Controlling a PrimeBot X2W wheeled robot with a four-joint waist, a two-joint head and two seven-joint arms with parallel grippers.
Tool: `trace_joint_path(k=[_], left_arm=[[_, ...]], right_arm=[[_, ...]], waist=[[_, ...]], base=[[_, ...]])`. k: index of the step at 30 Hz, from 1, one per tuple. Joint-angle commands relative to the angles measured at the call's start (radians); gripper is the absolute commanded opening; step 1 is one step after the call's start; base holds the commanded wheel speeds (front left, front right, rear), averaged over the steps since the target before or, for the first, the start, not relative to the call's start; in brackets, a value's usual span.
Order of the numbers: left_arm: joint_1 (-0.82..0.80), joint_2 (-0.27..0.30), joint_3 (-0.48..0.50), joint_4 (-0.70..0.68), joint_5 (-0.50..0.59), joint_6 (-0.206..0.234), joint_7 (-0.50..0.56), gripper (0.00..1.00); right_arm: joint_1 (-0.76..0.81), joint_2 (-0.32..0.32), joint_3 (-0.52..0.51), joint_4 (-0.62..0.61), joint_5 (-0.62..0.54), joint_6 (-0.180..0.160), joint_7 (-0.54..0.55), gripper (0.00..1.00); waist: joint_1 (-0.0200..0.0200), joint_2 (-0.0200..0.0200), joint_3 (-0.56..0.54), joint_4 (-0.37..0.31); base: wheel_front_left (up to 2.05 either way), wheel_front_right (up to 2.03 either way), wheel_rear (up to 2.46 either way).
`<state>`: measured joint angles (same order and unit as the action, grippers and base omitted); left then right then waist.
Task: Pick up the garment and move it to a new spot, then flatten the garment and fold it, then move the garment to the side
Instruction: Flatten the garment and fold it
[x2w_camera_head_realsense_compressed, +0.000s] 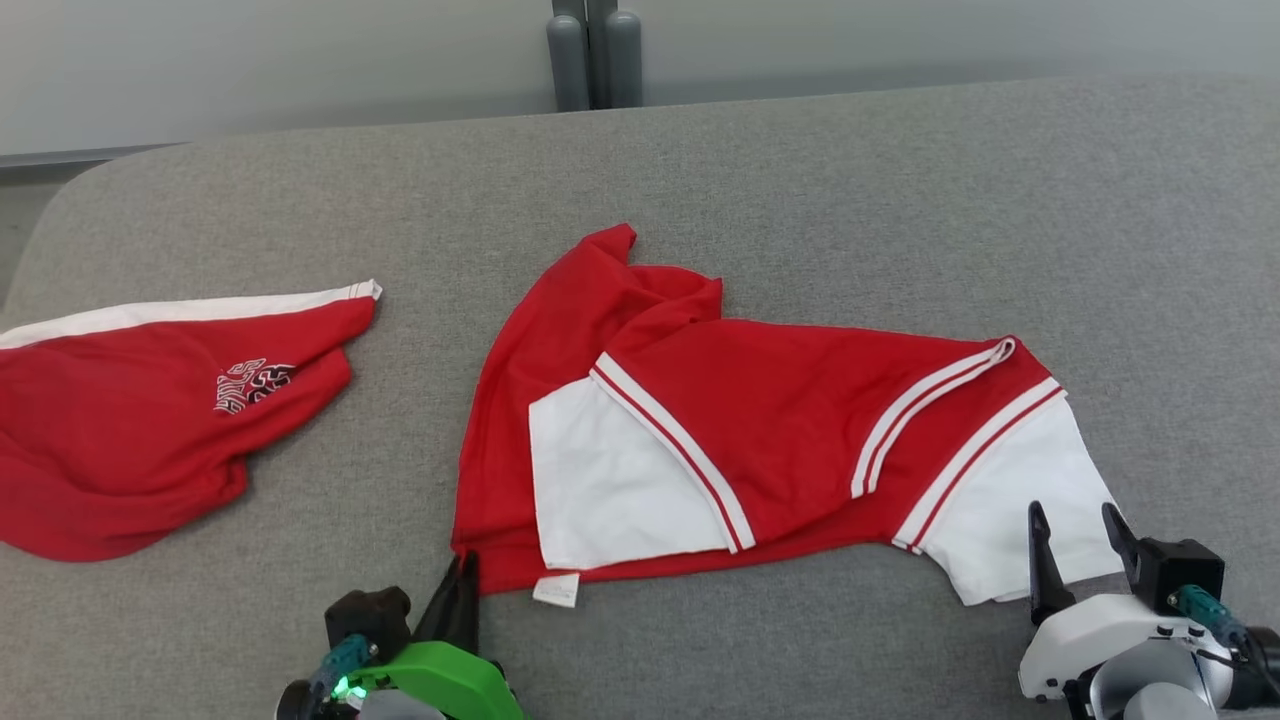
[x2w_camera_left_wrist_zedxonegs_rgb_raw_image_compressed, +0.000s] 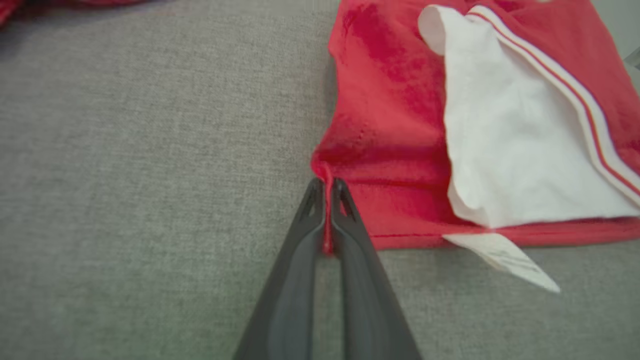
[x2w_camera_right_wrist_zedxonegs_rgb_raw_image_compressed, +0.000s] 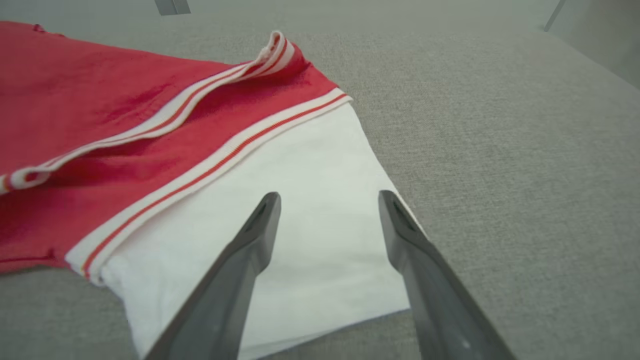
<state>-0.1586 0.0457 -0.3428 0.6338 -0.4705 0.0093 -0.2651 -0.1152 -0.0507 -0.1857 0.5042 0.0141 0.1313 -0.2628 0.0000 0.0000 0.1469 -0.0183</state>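
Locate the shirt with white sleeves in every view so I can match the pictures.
Head view: shirt at centre, right of the other red garment.
Left wrist view: shirt upper right; the left gripper is shut on its red hem corner.
Right wrist view: shirt left and centre; its white sleeve lies behind the open right gripper.
Shared landmark: the grey surface under it.

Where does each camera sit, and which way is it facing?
Head view: on the head, looking down at the garment on the grey cushion; left gripper, right gripper below.
Left wrist view: along shut fingers pinching the garment's corner.
Right wrist view: along open fingers over the white sleeve.
Head and left wrist views share the label.
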Motion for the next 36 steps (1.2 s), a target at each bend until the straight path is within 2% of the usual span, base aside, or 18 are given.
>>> trace_joint_path(k=[1,13,14,15,16,22,30,36], left_arm=[[0.008,0.008,0.019,-0.010,0.019,0.006,0.001,0.00],[0.025,0.008,0.060,-0.039,0.053,-0.015,0.001,0.00],[0.026,0.008,0.060,-0.039,0.054,-0.016,0.001,0.00],[0.027,0.008,0.060,-0.041,0.058,-0.018,0.001,0.00],[0.028,0.008,0.060,-0.042,0.060,-0.019,0.001,0.00],[0.034,0.008,0.074,-0.071,0.070,-0.026,0.001,0.00],[0.027,0.007,0.126,-0.235,0.090,-0.053,0.001,0.00],[-0.044,0.008,0.155,-0.352,0.109,-0.072,0.001,0.00]], right_arm=[[-0.011,-0.001,-0.012,0.017,0.007,-0.001,-0.003,1.00],[-0.010,-0.001,-0.090,0.142,-0.002,-0.001,0.000,1.00],[-0.008,-0.001,-0.088,0.145,0.001,-0.001,0.000,0.57],[-0.004,-0.001,-0.087,0.150,0.004,-0.001,0.000,0.25],[-0.001,-0.001,-0.088,0.155,0.008,-0.001,0.000,0.00],[0.006,-0.001,-0.081,0.160,0.050,-0.001,0.000,0.00],[-0.049,-0.002,-0.001,-0.057,0.178,-0.001,-0.001,0.00],[-0.141,-0.002,0.040,-0.201,0.241,-0.001,-0.001,0.00]], waist=[[0.0000,0.0000,0.002,0.004],[0.0000,0.0000,0.004,0.007],[0.0000,0.0000,0.003,0.007],[0.0000,0.0000,0.002,0.006],[0.0000,0.0000,0.001,0.006],[0.0000,0.0000,-0.014,0.005],[0.0000,0.0000,-0.066,0.005],[0.0000,0.0000,-0.101,0.003]], base=[[0.00,0.00,0.00],[0.00,0.00,0.00],[0.00,0.00,0.00],[0.00,0.00,0.00],[0.00,0.00,0.00],[0.00,0.00,0.00],[0.00,0.00,0.00],[0.00,0.00,0.00]])
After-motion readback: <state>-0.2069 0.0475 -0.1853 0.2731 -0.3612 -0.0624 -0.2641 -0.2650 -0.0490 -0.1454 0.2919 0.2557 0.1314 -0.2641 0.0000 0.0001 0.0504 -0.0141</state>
